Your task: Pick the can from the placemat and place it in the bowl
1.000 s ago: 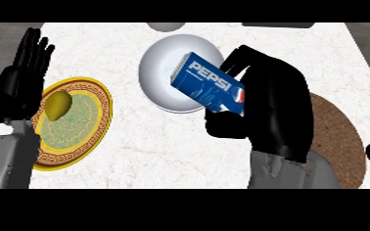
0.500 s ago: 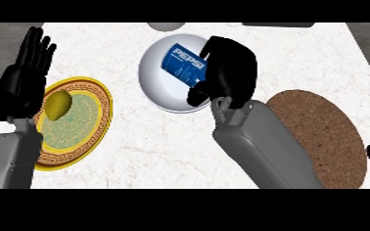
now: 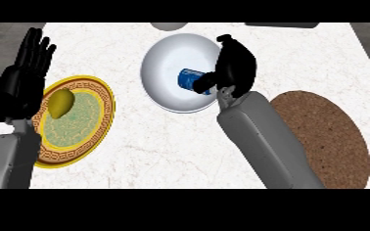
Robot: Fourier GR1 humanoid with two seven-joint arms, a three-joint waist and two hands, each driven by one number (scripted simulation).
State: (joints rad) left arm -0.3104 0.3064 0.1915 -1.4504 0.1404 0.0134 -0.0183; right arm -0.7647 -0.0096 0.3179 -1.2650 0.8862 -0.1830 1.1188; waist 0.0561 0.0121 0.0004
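Pulling your right hand (image 3: pixel 235 68), no longer clamped on the can (image 3: pixel 192 79) in the bowl (image 3: pixel 168 61), leaves the can there.

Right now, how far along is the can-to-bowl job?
Done: the placemat is bare and the can sits inside the white bowl. In hand: the right hand is over the bowl's right rim, fingers opened, no longer holding the can. Left: only pull the arm back. The left hand rests open at the left edge.
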